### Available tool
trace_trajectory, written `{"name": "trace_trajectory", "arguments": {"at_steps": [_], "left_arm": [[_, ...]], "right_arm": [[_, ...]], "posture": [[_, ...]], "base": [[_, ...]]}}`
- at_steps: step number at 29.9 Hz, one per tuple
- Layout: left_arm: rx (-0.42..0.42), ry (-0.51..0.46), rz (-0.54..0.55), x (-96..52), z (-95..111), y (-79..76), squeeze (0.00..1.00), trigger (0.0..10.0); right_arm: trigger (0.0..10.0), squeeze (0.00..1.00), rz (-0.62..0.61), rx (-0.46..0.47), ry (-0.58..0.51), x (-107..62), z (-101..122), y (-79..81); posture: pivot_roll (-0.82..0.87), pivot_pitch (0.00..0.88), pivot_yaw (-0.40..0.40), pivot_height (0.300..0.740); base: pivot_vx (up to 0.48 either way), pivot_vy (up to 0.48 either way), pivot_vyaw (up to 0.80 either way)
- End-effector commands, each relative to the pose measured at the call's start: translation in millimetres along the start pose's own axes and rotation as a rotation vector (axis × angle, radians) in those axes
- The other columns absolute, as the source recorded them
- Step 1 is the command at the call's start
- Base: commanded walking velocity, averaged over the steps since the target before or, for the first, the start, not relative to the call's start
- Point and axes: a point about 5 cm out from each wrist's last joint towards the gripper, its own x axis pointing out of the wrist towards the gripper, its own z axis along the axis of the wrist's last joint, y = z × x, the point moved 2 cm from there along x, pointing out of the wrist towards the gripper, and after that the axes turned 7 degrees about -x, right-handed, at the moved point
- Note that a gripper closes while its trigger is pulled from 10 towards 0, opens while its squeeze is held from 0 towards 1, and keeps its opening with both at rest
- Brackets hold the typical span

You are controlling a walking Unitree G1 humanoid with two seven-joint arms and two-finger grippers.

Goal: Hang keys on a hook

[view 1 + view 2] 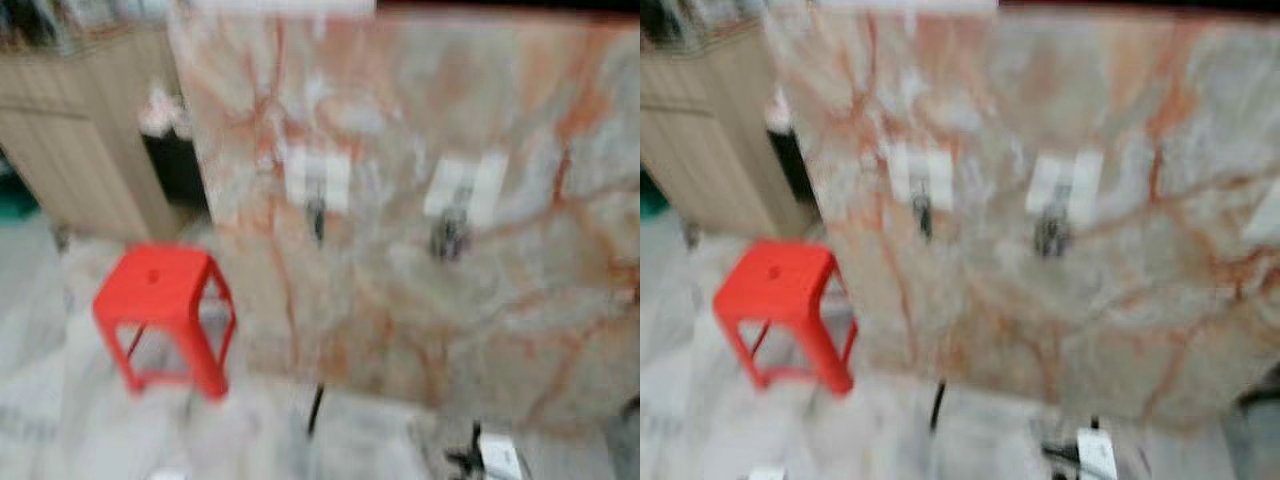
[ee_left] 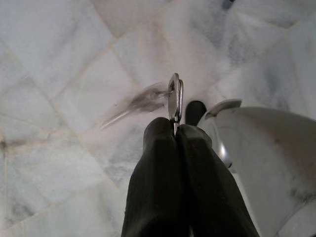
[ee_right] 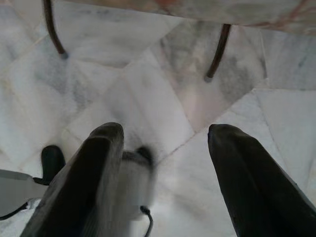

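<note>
In the left wrist view my left gripper point(image 2: 175, 129) is shut on a metal key ring point(image 2: 175, 96). A blurred key point(image 2: 136, 102) swings from the ring above the pale marble floor. Ahead, in the blurred eye views, stands an upright marble panel point(image 1: 430, 110) with orange veins. Three white hook plates are fixed to it in a row, the left point(image 1: 317, 182) two each with a dark hook below. My right gripper point(image 3: 165, 133) hangs open over the floor with nothing between its fingers.
A red plastic stool point(image 1: 165, 310) stands on the floor left of the panel. Behind it is a wooden cabinet point(image 1: 80, 130). Thin dark legs point(image 3: 217, 52) hold up the panel. A small white part of my right arm shows near the panel's foot.
</note>
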Motion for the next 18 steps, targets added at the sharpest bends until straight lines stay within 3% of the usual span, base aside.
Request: {"name": "trace_trajectory", "arguments": {"at_steps": [1,4,10,18], "left_arm": [[0.014,0.005,-0.014,1.7,-0.4,-9.7,0.00,10.0],[0.016,0.006,-0.019,2.5,-0.7,-14.8,0.00,10.0],[0.018,0.006,-0.025,3.6,-1.0,-22.6,0.00,10.0],[0.019,0.004,-0.020,3.4,0.3,-19.4,0.00,10.0]], "right_arm": [[10.0,0.00,-0.013,0.013,0.001,-1.0,-1.1,-5.4],[10.0,0.00,-0.008,0.007,0.007,-1.0,-1.4,-5.3],[10.0,0.00,0.001,0.001,0.008,-0.9,-1.2,-4.6],[10.0,0.00,0.000,0.001,0.001,-1.0,-0.7,-5.0]], "posture": [[-0.03,0.000,0.008,0.740],[-0.03,0.000,0.008,0.740],[-0.03,0.000,0.008,0.740],[-0.03,0.000,0.009,0.740]], "base": [[0.000,-0.360,0.00],[0.000,-0.360,-0.30],[0.000,-0.363,-0.77],[0.000,-0.362,0.00]]}}
